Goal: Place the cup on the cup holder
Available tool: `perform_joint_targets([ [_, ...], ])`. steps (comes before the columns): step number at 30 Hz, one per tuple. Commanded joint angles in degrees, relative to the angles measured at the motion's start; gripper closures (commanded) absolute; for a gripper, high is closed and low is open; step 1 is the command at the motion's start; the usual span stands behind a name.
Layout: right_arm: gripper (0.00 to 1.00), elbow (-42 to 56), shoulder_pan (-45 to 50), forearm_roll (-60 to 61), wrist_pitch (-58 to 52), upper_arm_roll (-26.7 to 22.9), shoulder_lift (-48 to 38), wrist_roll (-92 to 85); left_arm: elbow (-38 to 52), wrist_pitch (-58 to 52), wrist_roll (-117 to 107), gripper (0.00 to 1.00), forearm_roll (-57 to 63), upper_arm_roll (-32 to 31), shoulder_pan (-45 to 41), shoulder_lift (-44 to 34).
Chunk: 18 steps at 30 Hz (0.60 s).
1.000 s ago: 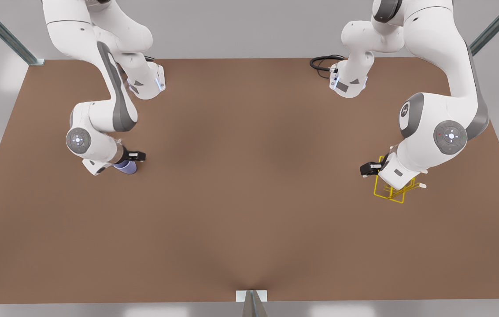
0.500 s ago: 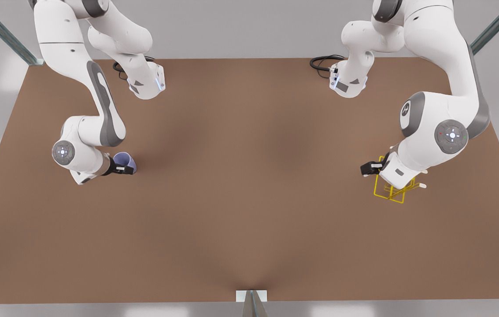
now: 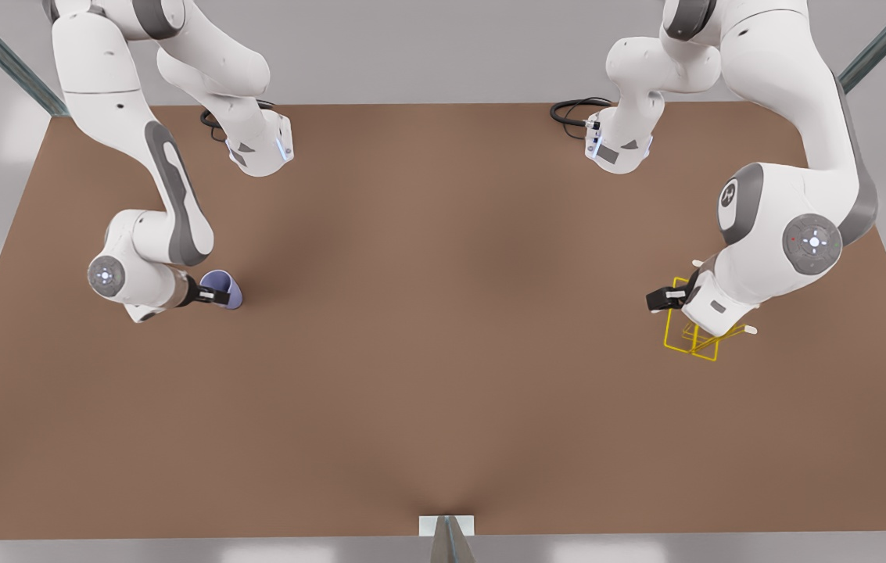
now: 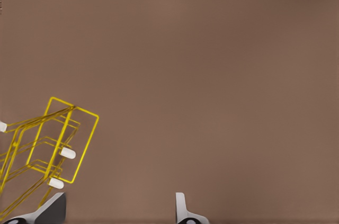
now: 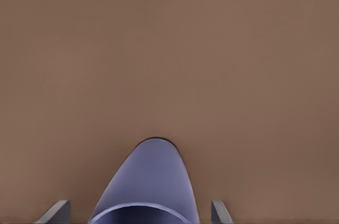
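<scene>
The right gripper is sitting low over the brown table at the front view's left, w/ the lavender-blue cup between its fingers. In the right wrist view the cup is standing between the two fingertips, rim toward the camera and narrow base pointing away. There's a visible gap on each side of the cup, so the fingers are spread wider than the cup and aren't clamping it. The cup is standing upright on the tabletop.

The left gripper is hanging at the front view's right, just beside the yellow wire cup holder, w/ the arm's wrist partly covering the rack. In the left wrist view the fingertips are standing wide apart w/ nothing between them, only bare table. The cup holder is sitting off to one side of that gap, near one finger, its white-tipped pegs sticking out from the frame.

Cup and cup holder are well apart, at opposite sides of the table.

A black cable is lying coiled at the table's far edge, next to an arm base.
</scene>
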Motion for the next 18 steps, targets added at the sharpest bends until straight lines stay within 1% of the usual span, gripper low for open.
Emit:
perform_joint_targets([
  [1,0.08,0.0,0.3,0.1,0.7,0.0,0.3,-2.1,0.2,-2.8,-0.1,0.0,0.5,-0.1,-0.1,-0.5],
  [2,0.12,0.1,0.3,0.1,0.6,0.0,0.5,-2.1,0.5,-4.0,-0.5,0.0,0.4,-0.3,-0.1,-1.8],
  [3,0.11,0.6,0.3,0.1,0.3,0.1,0.2,-2.1,0.4,-5.2,-1.2,0.0,0.2,-0.6,-0.2,-1.7],
  [5,0.06,2.0,0.3,0.1,-0.7,0.1,-1.1,-2.0,0.3,-5.9,-1.4,0.0,0.0,-0.6,-0.3,-1.6],
  [6,0.0,2.2,0.3,0.1,-2.2,0.1,-2.0,-2.0,0.3,-6.1,-1.4,0.0,0.1,-0.6,-0.5,-1.0],
  [8,0.0,1.1,-0.1,0.0,-4.7,0.1,-4.1,-2.2,0.4,-4.6,-1.2,0.0,0.1,-0.4,-0.5,-0.3],
  [11,0.0,-3.2,-0.1,-0.2,-3.7,0.1,-4.9,-2.1,0.3,-4.9,-0.9,0.0,0.5,-0.4,-0.5,-0.5],
  [14,0.01,-4.7,0.7,-0.4,-1.1,0.7,-4.2,-1.4,-0.1,-5.6,-1.2,0.0,0.6,-0.3,-0.5,-1.1],
  [16,0.01,-4.5,4.7,-0.2,-1.1,0.7,-4.3,1.1,-0.2,-5.6,-1.2,0.0,0.6,-0.3,-0.5,-1.4],
  [18,0.01,-4.4,5.1,-0.1,-0.6,0.7,-4.1,2.0,-0.2,-6.0,-1.2,0.0,0.6,-0.3,-0.5,-1.5],
])
